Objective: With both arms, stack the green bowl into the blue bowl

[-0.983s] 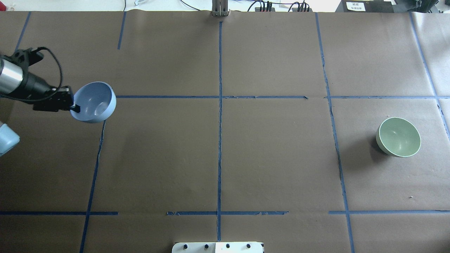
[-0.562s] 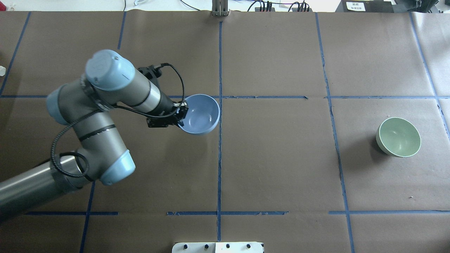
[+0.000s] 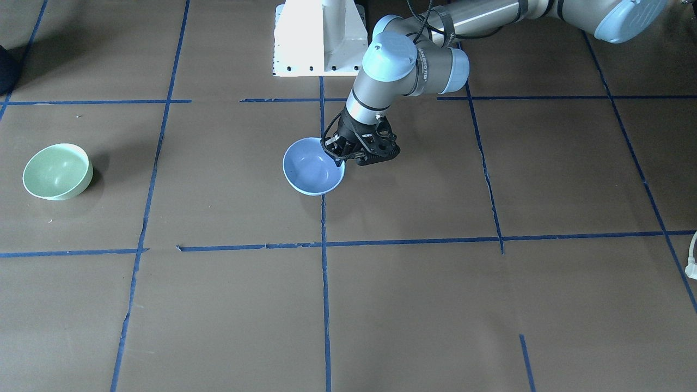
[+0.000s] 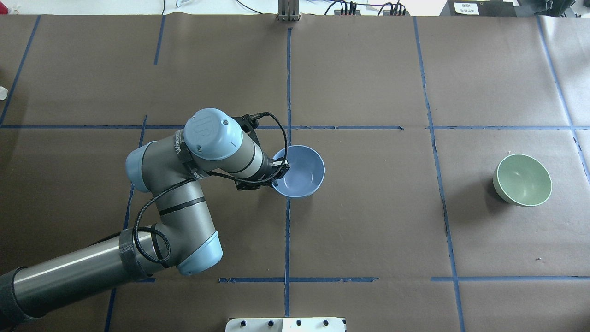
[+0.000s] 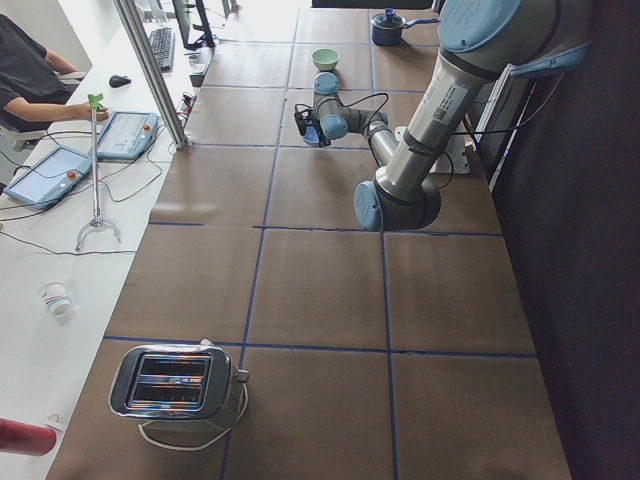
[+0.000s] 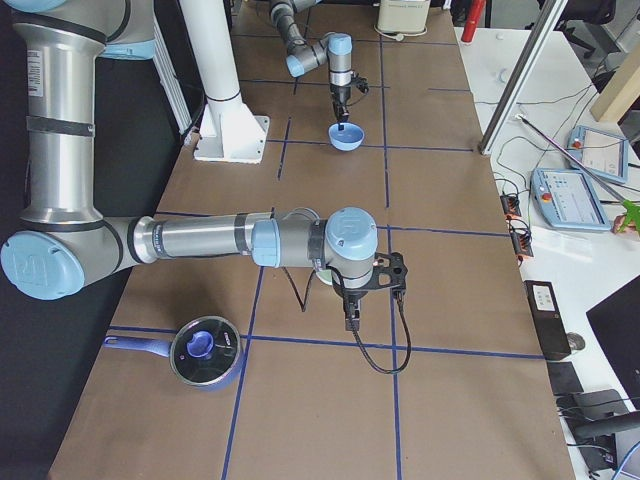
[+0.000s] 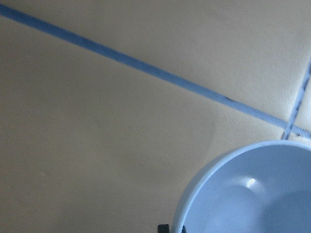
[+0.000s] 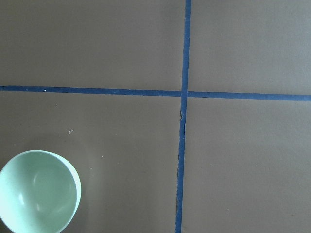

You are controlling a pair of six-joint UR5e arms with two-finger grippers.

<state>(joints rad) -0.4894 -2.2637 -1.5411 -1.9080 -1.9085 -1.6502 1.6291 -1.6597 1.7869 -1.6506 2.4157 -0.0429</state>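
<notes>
The pale blue bowl (image 4: 302, 173) is at the table's centre, just right of the middle tape line. It also shows in the front view (image 3: 311, 175) and the left wrist view (image 7: 252, 194). My left gripper (image 4: 280, 169) is shut on its left rim, one finger inside. I cannot tell whether the bowl touches the table. The mint-green bowl (image 4: 522, 180) stands upright and alone at the far right, also in the front view (image 3: 56, 171) and the right wrist view (image 8: 36, 191). My right gripper (image 6: 351, 318) shows only in the right side view, pointing down; I cannot tell its state.
A white pedestal base (image 3: 318, 38) stands at the robot's edge. A blue pot with a lid (image 6: 205, 350) sits near the right end and a toaster (image 5: 175, 385) at the left end. Blue tape lines (image 4: 288, 230) cross the brown table cover.
My left arm has carried the blue bowl from the table's far left rightward to the centre and a little nearer the robot. The green bowl has not moved.
</notes>
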